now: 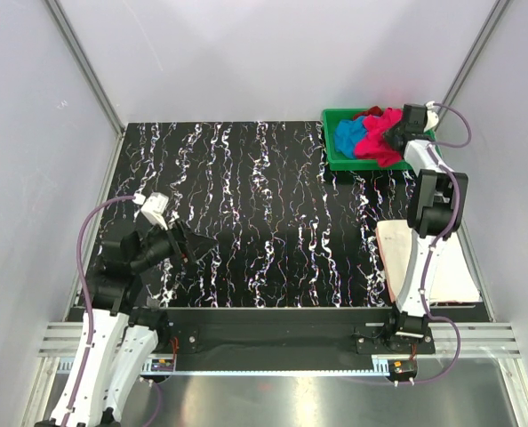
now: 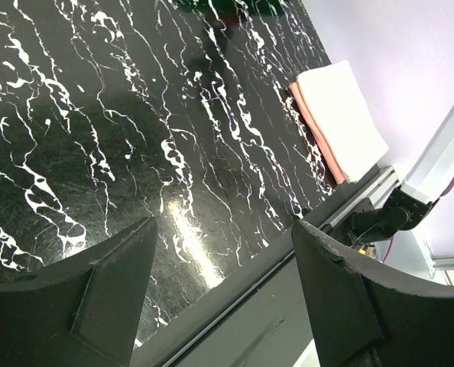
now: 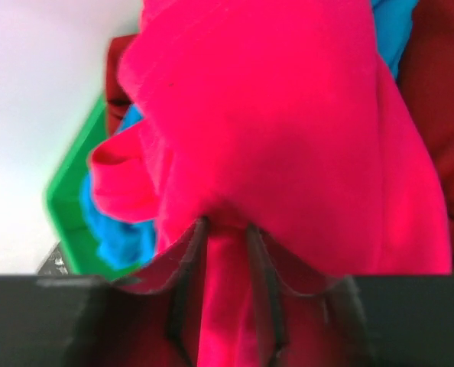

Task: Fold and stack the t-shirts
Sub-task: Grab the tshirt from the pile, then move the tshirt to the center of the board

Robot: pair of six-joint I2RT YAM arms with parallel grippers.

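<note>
The black marbled table gave open room from its left edge across the middle to the right arm. The left gripper hung over the near left part, jaws wide and holding nothing. In the far right corner, the green tray held the sky blue t-shirt, the dark red t-shirt and the hot pink t-shirt. The right gripper pinched a fold of the pink one between narrowed fingers. The folded white t-shirt lay at the near right edge.
</note>
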